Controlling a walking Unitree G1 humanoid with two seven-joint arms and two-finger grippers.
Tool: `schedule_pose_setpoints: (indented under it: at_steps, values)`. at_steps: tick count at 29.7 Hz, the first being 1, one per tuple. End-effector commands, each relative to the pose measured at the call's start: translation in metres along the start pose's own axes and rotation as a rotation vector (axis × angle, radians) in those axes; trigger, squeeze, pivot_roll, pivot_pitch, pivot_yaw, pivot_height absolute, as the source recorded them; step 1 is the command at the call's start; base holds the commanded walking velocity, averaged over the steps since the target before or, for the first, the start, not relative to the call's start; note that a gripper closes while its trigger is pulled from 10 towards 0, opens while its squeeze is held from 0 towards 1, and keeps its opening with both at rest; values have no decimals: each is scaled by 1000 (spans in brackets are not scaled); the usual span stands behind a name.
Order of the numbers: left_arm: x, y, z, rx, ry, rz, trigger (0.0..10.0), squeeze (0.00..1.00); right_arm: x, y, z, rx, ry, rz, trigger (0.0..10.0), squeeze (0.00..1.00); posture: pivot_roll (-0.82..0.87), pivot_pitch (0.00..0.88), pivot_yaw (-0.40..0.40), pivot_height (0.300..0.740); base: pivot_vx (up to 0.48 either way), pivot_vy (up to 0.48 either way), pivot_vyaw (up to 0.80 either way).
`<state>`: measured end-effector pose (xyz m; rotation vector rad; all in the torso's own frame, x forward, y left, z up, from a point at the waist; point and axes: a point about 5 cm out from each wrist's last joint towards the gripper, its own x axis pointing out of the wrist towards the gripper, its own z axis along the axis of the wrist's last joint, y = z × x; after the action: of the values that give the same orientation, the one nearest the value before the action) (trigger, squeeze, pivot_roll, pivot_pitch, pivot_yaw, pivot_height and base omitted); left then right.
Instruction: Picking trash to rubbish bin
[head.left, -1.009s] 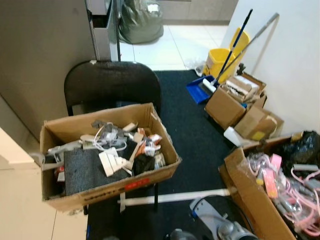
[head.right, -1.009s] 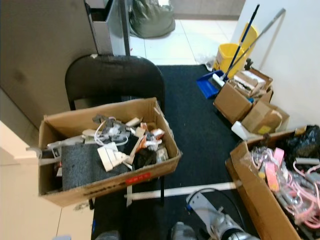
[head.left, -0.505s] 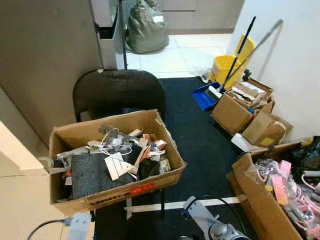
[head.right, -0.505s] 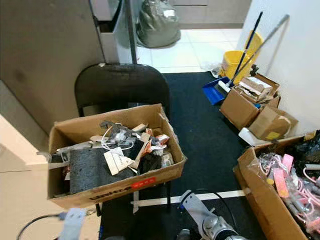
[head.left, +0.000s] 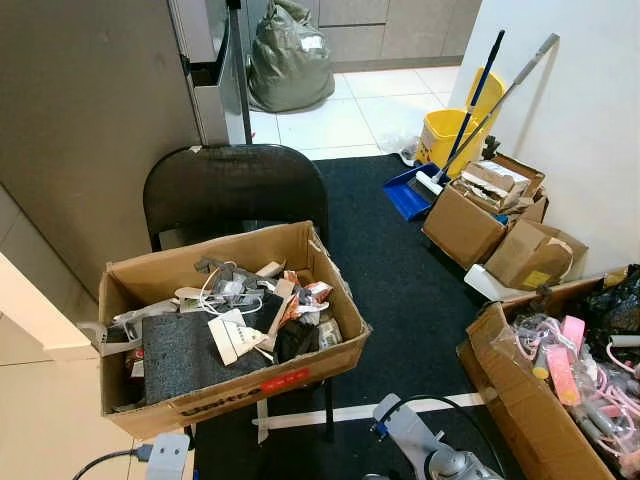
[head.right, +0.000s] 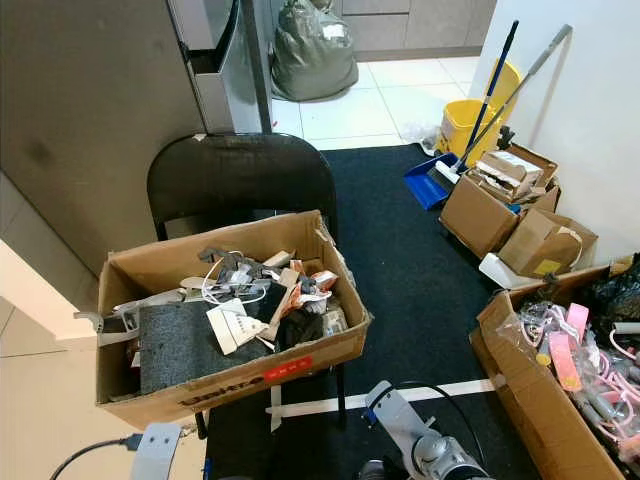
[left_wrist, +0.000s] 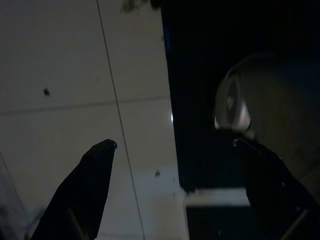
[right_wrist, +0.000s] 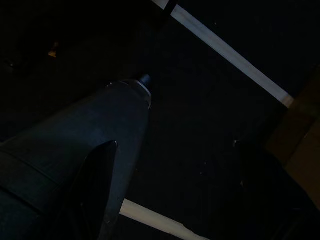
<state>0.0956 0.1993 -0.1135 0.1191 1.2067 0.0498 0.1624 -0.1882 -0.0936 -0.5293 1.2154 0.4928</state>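
Note:
A cardboard box (head.left: 262, 375) full of trash stands on the seat of a black chair (head.left: 235, 185) right in front of me. It holds a grey foam slab (head.left: 185, 345), white cables, paper scraps and wrappers (head.left: 300, 300). My left gripper (left_wrist: 175, 145) hangs open over pale floor tiles and the edge of the dark carpet. My right gripper (right_wrist: 175, 145) hangs open over the dark carpet and a white tape line (right_wrist: 225, 50). Both arms are low, with the right arm (head.left: 430, 460) at the bottom of the left eye view. Neither gripper holds anything.
A grey-green rubbish bag (head.left: 290, 55) sits on the tiles beyond the chair. A yellow mop bucket (head.left: 450, 135), a blue dustpan (head.left: 408, 195) and small cartons (head.left: 470, 215) line the right wall. An open box of pink items (head.left: 560, 380) stands at my right. A grey cabinet (head.left: 90, 120) is at left.
The whole picture has shifted, so the camera has moved: box and chair now sit slightly further right and more of the far floor shows. Part of the left arm has come into view.

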Motion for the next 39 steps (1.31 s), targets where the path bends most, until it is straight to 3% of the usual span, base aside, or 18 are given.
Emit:
schedule_pose_setpoints:
  at_steps: [1, 13, 15, 21, 24, 25, 30, 32, 35, 39]
  values:
    - [-1, -8, -12, 18, 52, -38, 10000, 0, 2, 11, -13, -4, 50, 40, 10000, 0, 77, 45, -15, 740, 0, 0, 0]
    - [-3, -5, -21, 6, 76, -29, 10000, 0, 3, 17, -12, 20, 44, 44, 10000, 0, 63, 51, -6, 740, 0, 0, 0]
    - [-6, 5, -32, 78, 105, 22, 10000, 0, 4, 23, -13, 26, 40, 53, 10000, 0, 77, 93, 6, 740, 0, 0, 0]
    - [-8, 23, -38, 204, 145, 112, 10000, 0, 5, 30, -16, -19, 49, 71, 10000, 0, 76, 54, -4, 740, 0, 0, 0]
    - [-4, 8, -25, 179, 121, 74, 10000, 0, 2, 9, -6, -22, 27, 19, 10000, 0, 37, 16, -17, 740, 0, 0, 0]
    - [-3, -1, -21, 206, 112, 44, 10000, 0, 0, 0, 0, 10, 8, 0, 10000, 0, 25, 0, -10, 740, 0, 0, 0]
    - [0, -22, -8, 209, 72, -30, 10000, 0, -3, -13, 12, 90, -32, -26, 10000, 0, 59, 0, -67, 740, 0, 0, 0]
    - [0, -18, -3, 198, 56, -21, 10000, 0, 0, -3, 16, 100, -39, -13, 10000, 0, 83, 0, -56, 740, 0, 0, 0]
    - [-2, -1, -14, 216, 87, 0, 10000, 0, 4, 16, 27, 99, -56, 4, 10000, 0, 17, 0, -14, 740, 0, 0, 0]
    - [-3, 6, -22, 249, 116, 11, 10000, 0, 3, 16, 38, 28, -81, 20, 10000, 0, 32, 0, -18, 740, 0, 0, 0]
